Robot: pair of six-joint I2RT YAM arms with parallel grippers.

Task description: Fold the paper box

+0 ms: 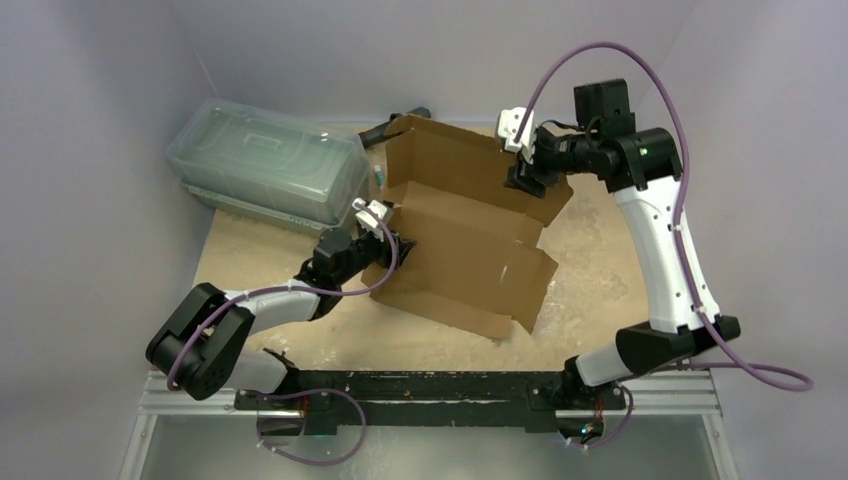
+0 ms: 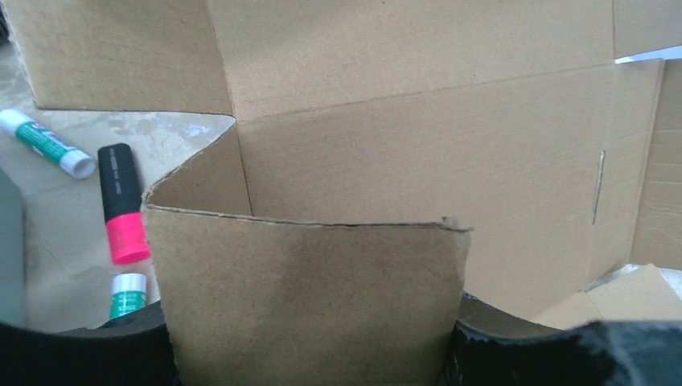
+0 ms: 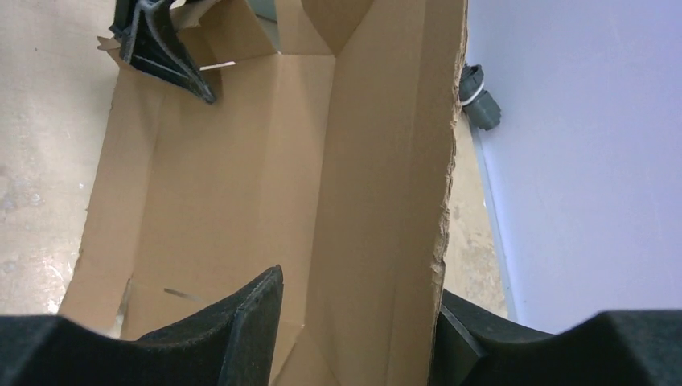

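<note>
At centre of the worktop (image 1: 600, 250): paper box (image 1: 465, 235), plain brown corrugated card, partly formed, lying on a slant from upper centre to lower right of centre in the top view.
Box panels: the far panel at upper centre stands raised; the near panel at lower right lies low and spread out; thin slots are cut in the inner face.
Left tool (image 1: 392, 243): at the box's left edge, left of centre in the top view; pinching a short raised flap across its width.
Left wrist view: the flap fills the lower centre, its two side edges against the black fingers (image 2: 96, 354) at the lower corners; its top edge bows slightly.
Right tool (image 1: 528, 178): at the box's upper right edge; spread, astride the upright panel.
Right wrist view: the panel rises between the two pads (image 3: 249, 322); the pad at lower right sits just beside the ragged card edge; the pad at lower left appears clear of the panel, though the angle is poor.
Upper left of the top view: greenish lidded container (image 1: 265, 165), clear plastic, near the box's upper left corner.
Left side of the left wrist view: black marker (image 2: 122, 205) with a pink end, lying on the worktop beside the box; upper stick (image 2: 44, 143) and lower stick (image 2: 127, 293), both green and white, near it on either side.
</note>
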